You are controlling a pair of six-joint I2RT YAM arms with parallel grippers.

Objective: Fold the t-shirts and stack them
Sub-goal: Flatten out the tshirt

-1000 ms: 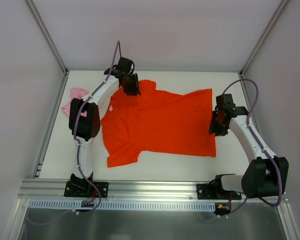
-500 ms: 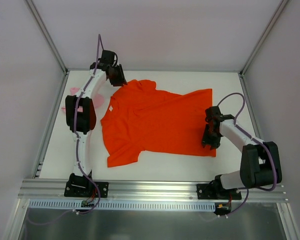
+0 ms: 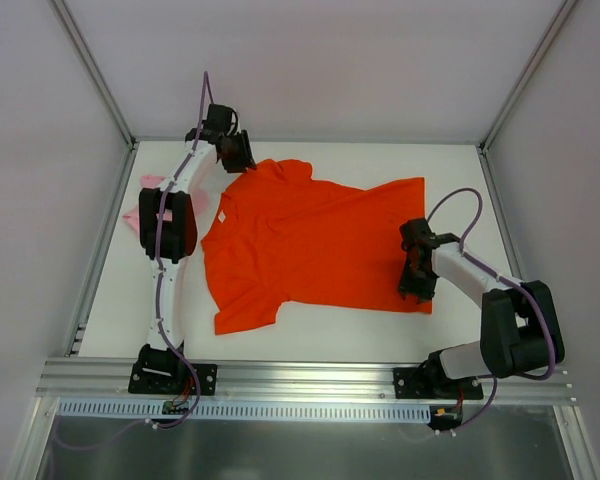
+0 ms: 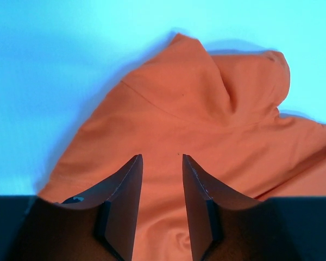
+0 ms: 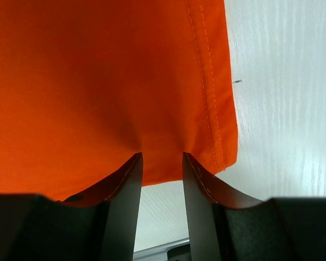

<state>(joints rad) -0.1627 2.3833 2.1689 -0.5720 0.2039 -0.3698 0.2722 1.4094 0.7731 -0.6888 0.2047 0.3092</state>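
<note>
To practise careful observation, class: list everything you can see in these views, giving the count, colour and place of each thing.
orange-red t-shirt: 1, bright orange-red, spread flat across the middle of the table
pink t-shirt: 1, pale pink, bunched at the far-left edge, partly hidden
table: 1, white, under both shirts
metal rail: 1, silver, along the near edge, bearing both arm bases
walls: 3, pale grey, left, back and right of the table
left arm: 1, white and black, reaching to the far sleeve, jaws parted above it
right arm: 1, white and black, at the near-right hem corner, jaws parted, tips on the cloth
</note>
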